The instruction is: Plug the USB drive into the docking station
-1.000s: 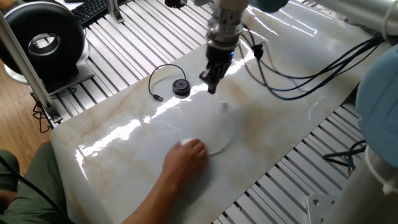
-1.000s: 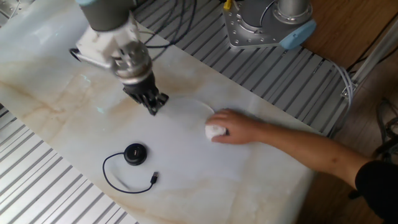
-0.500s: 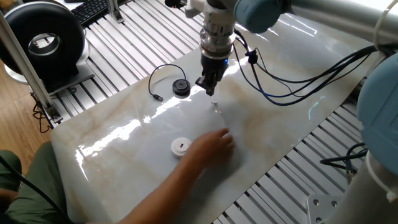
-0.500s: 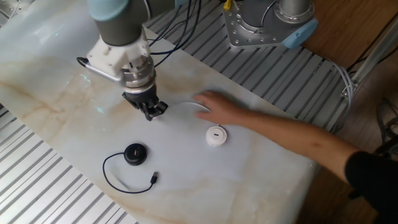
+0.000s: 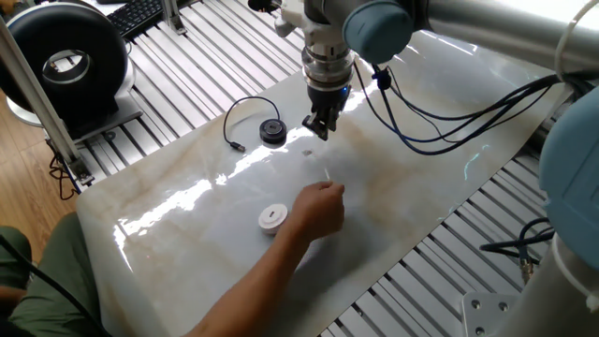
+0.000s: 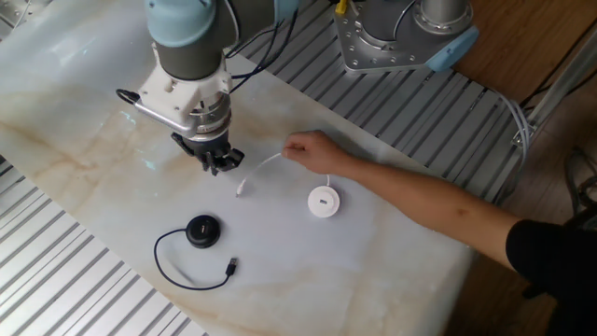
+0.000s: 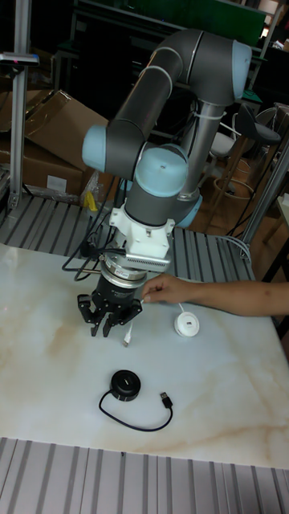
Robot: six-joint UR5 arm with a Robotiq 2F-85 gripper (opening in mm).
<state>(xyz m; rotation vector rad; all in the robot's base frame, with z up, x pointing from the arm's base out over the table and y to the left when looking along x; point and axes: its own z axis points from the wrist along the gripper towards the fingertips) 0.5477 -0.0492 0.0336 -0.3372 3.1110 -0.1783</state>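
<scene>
The USB drive, a white round puck (image 6: pixel 324 202) (image 5: pixel 272 218) (image 7: pixel 187 303), lies flat on the marble table. Its thin white cable (image 6: pixel 266 166) runs to a small plug (image 6: pixel 241 191) (image 7: pixel 126 319). A person's hand (image 6: pixel 308 149) (image 5: pixel 320 208) pinches that cable. The docking station, a black puck (image 6: pixel 203 231) (image 5: pixel 272 132) (image 7: pixel 124 383), lies with its black cable looped to a dark plug (image 6: pixel 231 268) (image 7: pixel 166 398). My gripper (image 6: pixel 217 164) (image 5: pixel 318 126) (image 7: pixel 108 310) hovers low over the table beside the white plug, fingers spread, open and holding nothing.
The person's forearm (image 6: pixel 438 201) reaches across the table from its near edge. Black and blue cables (image 5: pixel 440 122) hang from my arm over the far side. Slatted metal surrounds the table (image 6: pixel 392 271). A black ring stands off the table's corner.
The hand came off the white puck, uncovering it, and now grips the white cable near my gripper. My gripper shifted slightly sideways and rotated at the wrist.
</scene>
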